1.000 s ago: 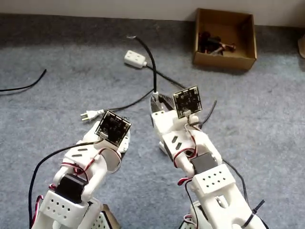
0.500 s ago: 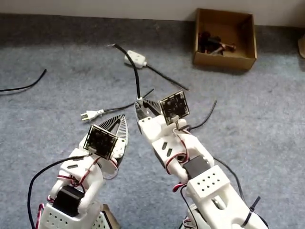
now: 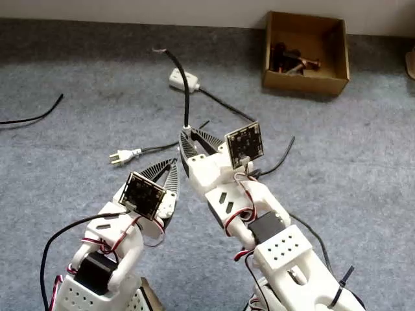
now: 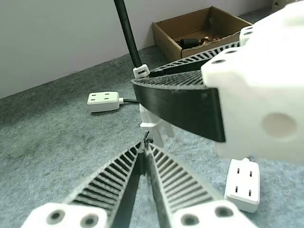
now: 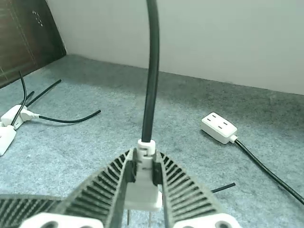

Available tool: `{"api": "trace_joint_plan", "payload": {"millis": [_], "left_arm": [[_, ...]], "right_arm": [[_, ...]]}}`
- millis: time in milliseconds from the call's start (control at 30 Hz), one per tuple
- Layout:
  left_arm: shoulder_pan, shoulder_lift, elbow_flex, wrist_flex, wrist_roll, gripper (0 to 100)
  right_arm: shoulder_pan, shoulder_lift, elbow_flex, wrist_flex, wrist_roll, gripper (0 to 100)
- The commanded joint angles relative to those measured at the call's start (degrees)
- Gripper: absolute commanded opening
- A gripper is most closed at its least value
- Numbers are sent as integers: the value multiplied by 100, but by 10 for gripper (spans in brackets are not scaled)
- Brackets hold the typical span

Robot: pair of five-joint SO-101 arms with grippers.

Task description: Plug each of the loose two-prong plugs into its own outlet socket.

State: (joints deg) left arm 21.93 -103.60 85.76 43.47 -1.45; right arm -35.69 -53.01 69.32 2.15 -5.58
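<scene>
My right gripper point(image 5: 145, 157), jaws grasping the white two-prong plug point(image 5: 144, 187), now sits further left, beside my left gripper point(image 4: 145, 144), whose jaws are clenched on nothing.

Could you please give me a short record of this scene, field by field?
right gripper: shut on held plug, cord running up from it
left gripper: shut, empty, close by held plug
loose plug: lying on carpet, unplugged
outlet socket: on carpet, visible slots empty
cardboard box: far side, small items inside

arms point(image 3: 285, 246): white shells | tool fingers point(image 5: 105, 186): black, ribbed | cables point(image 3: 241, 212): red, black
</scene>
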Motion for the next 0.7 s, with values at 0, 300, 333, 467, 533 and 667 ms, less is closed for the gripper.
{"api": "trace_joint_plan", "payload": {"millis": [0, 300, 333, 467, 533, 667], "left_arm": [[171, -84, -233, -105, 44, 6], [312, -84, -215, -123, 44, 6], [365, -84, -207, -123, 35, 6], [382, -84, -207, -123, 26, 6], [391, -84, -207, -123, 26, 6], [374, -75, -171, -132, 26, 6]], "right_arm": [[-57, -127, -145, -180, -35, 5], [-233, -136, -347, -180, -44, 5], [-295, -136, -347, -180, -44, 5], [-409, -136, -365, -180, -44, 5], [-409, -136, -365, -180, -44, 5], [-488, -180, -365, -154, -44, 5]]}}
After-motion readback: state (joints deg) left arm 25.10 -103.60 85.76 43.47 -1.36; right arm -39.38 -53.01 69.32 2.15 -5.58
